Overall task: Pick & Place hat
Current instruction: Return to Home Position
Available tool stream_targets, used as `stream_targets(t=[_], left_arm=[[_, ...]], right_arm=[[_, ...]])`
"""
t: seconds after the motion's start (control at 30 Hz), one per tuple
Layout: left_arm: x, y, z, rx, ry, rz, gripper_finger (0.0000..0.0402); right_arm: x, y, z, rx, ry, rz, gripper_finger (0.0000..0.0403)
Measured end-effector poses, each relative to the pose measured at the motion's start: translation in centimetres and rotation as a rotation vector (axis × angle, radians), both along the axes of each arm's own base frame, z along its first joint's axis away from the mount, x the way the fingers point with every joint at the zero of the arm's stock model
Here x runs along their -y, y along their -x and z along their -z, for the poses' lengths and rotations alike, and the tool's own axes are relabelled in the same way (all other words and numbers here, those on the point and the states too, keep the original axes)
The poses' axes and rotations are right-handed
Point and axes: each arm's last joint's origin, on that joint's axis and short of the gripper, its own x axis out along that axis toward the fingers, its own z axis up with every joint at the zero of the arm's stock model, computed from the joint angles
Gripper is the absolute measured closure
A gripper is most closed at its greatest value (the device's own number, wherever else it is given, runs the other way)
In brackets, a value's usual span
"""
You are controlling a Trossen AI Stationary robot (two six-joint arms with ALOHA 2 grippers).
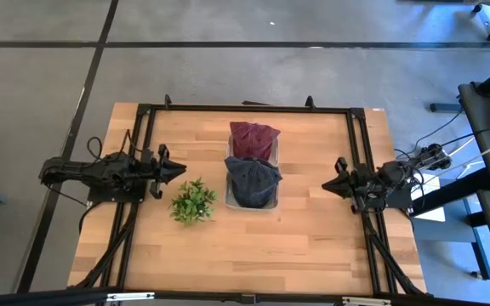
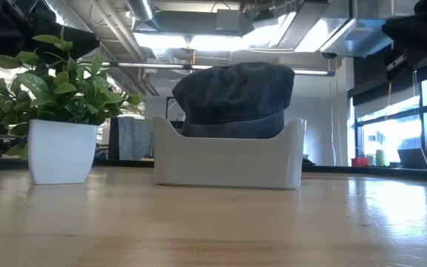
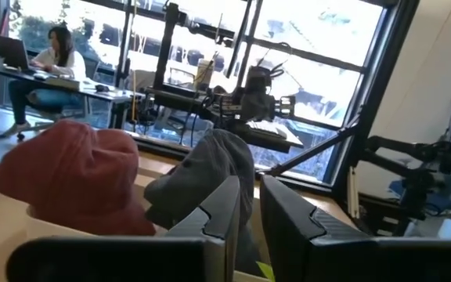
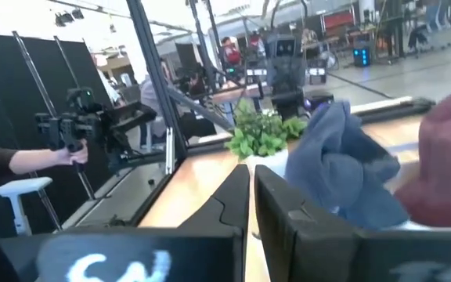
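Note:
A dark blue-grey hat (image 1: 252, 179) sits in the near part of a white tray (image 1: 274, 203) at the table's middle; a maroon hat (image 1: 253, 138) lies in the tray's far part. In the low view the dark hat (image 2: 234, 98) bulges above the tray's wall (image 2: 228, 159). My left gripper (image 1: 182, 171) waits above the table's left side, slightly open, pointing at the tray. My right gripper (image 1: 325, 184) moves at the right side, shut, also pointing at the tray. The left wrist view shows both hats (image 3: 84, 176) (image 3: 214, 168) beyond my fingers (image 3: 250, 215); the right wrist view shows them too (image 4: 343, 164) (image 4: 449, 157).
A small green plant in a white pot (image 1: 193, 201) stands near-left of the tray, close to my left gripper. A black frame (image 1: 245, 108) runs around the wooden table. Bare wood (image 1: 253, 246) lies toward the near edge. People and desks show in the room beyond.

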Motion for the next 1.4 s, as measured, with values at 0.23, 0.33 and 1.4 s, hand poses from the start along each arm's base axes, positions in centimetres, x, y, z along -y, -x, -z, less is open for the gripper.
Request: stream_targets(t=[0.23, 0.33, 1.4], left_arm=[[-0.2, -0.1, 0.5, -0.048, -0.021, 0.014, 0.0351], [-0.3, -0.1, 0.8, -0.085, -0.021, 0.007, 0.0354], [-0.8, -0.1, 1.0, -0.128, -0.178, -0.155, 0.0354]], right_arm=[[-0.2, -0.5, 1.7, 0.008, -0.014, -0.01, 0.0377], [-0.3, -0.6, 2.0, 0.006, 0.018, -0.008, 0.0377], [2.3, -1.1, 2.4, -0.031, 0.159, 0.262, 0.0377]])
